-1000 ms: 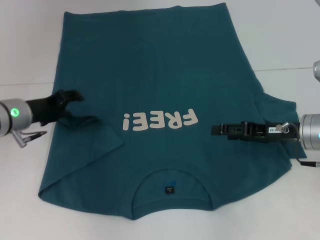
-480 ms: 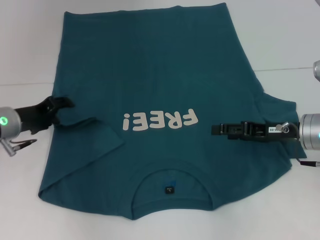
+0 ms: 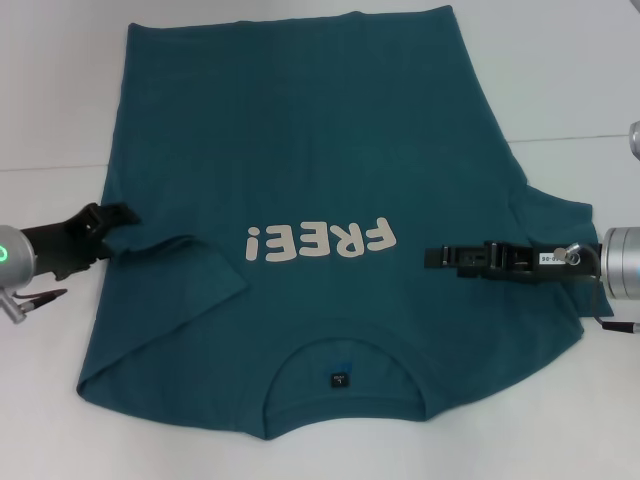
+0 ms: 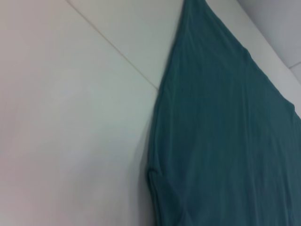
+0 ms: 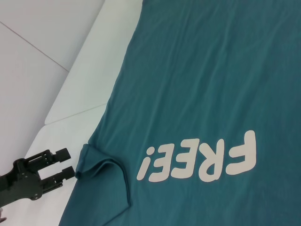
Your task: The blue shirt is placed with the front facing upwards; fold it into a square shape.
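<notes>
The blue shirt [image 3: 300,150] lies flat on the white table, front up, with the off-white "FREE!" lettering [image 3: 320,240] in the middle and the collar [image 3: 340,375] nearest me. Its left sleeve [image 3: 190,270] is folded in over the body. My left gripper [image 3: 120,228] is open and empty at the shirt's left edge; the right wrist view also shows the left gripper [image 5: 66,162], just beside the folded sleeve [image 5: 106,174]. My right gripper [image 3: 432,258] hovers over the shirt's right side, next to the lettering. The left wrist view shows only the shirt [image 4: 225,141] edge on the table.
The white table [image 3: 60,90] extends around the shirt, with a seam line [image 3: 575,137] running off to the right. The shirt's right sleeve [image 3: 555,225] lies spread out under my right arm.
My left gripper has drawn back to the left, off the shirt to its edge, leaving the sleeve folded in. The right arm has stayed still.
</notes>
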`<state>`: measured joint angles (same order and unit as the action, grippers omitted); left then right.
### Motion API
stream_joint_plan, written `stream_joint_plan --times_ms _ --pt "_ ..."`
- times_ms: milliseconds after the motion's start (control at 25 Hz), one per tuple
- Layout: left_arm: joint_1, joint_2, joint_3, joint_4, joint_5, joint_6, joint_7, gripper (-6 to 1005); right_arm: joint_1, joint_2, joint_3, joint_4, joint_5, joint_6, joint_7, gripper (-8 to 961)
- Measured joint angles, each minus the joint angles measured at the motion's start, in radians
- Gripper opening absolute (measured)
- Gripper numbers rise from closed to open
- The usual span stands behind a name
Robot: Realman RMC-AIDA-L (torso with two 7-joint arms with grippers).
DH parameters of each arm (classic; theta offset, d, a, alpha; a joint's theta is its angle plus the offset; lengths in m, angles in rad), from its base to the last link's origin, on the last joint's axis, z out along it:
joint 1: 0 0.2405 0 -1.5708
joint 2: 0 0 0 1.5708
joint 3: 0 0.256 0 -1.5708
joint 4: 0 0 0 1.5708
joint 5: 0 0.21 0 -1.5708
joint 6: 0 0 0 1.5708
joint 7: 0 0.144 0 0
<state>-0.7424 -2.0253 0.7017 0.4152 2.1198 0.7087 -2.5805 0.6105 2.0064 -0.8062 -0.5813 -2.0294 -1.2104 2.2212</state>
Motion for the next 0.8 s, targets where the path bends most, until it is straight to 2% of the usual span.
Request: stream_joint_plan --times_ms 280,800 --pt "-0.008 0.000 0.004 -0.009 0.002 -0.010 -0.006 676 0.001 0.000 0.001 0.000 0.000 0.000 0.000 736" --pt "0.015 0.004 0.004 -0.010 0.003 0.023 -0.025 673 -0.002 0.000 0.002 0.002 0.000 0.000 0.000 734"
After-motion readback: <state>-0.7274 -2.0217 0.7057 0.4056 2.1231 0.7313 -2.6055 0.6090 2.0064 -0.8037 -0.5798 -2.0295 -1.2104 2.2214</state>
